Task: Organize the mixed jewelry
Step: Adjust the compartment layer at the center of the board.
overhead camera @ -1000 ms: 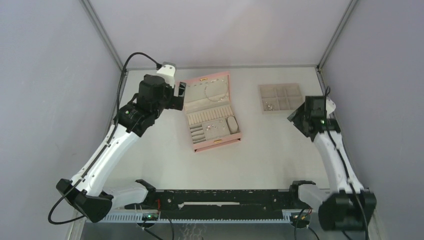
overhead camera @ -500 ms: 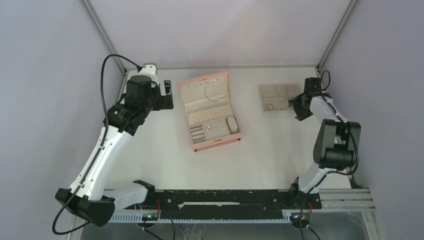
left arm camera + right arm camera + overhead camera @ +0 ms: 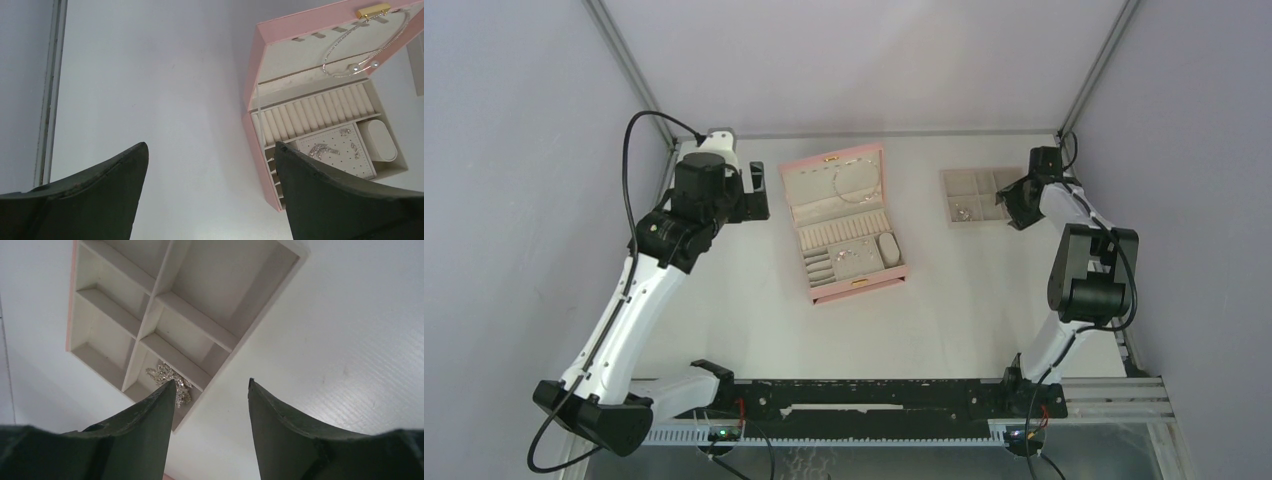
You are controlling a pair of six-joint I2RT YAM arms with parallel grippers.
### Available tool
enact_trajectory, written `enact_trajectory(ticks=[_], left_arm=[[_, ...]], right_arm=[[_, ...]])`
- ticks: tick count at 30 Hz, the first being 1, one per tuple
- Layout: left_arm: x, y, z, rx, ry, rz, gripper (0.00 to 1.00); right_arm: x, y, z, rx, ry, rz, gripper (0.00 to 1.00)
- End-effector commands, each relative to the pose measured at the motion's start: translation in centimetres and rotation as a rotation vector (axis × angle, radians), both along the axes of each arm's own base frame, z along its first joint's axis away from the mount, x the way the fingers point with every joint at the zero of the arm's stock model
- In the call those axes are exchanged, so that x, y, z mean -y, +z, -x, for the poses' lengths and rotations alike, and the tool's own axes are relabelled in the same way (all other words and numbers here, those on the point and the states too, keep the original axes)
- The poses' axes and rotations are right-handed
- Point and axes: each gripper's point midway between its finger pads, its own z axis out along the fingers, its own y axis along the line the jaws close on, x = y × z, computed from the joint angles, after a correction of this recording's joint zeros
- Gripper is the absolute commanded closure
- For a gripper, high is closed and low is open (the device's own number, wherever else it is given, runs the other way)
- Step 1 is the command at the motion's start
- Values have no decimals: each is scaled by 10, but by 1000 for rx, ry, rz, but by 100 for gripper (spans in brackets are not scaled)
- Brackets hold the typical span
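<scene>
The pink box (image 3: 856, 283) lies open mid-table. A thin chain necklace (image 3: 354, 67) hangs across its lid, and small silver pieces (image 3: 322, 150) rest on the dotted pad inside. Another sparkly silver piece (image 3: 170, 377) lies in a corner compartment of the beige tray (image 3: 190, 315), which sits at the back right (image 3: 984, 185). My left gripper (image 3: 210, 145) hovers open over bare table left of the box and holds nothing. My right gripper (image 3: 212, 381) is open at the tray's right edge. Its left finger (image 3: 150, 430) partly covers that silver piece.
Grey walls close in on the left, right and back of the white table (image 3: 964, 300). A black rail (image 3: 864, 395) runs along the near edge between the arm bases. The left arm's cable (image 3: 629, 150) loops up near the back-left corner post.
The right arm has swung down and in from the right side, bringing its gripper to the tray's right edge. The left gripper drew back left from the box lid, then held still.
</scene>
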Motion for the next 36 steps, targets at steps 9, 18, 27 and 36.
enact_trajectory(ticks=[9, 18, 27, 36], left_arm=[[0, 5, -8, 7, 16, 1, 0], [-2, 7, -8, 16, 29, -1, 0], [-2, 9, -13, 38, 49, 15, 0], [-3, 6, -18, 13, 66, 5, 0]], right_arm=[[12, 35, -56, -7, 674, 278, 37], [65, 41, -75, -124, 658, 421, 39], [90, 31, -107, -115, 741, 458, 43], [82, 6, -122, -70, 835, 408, 45]])
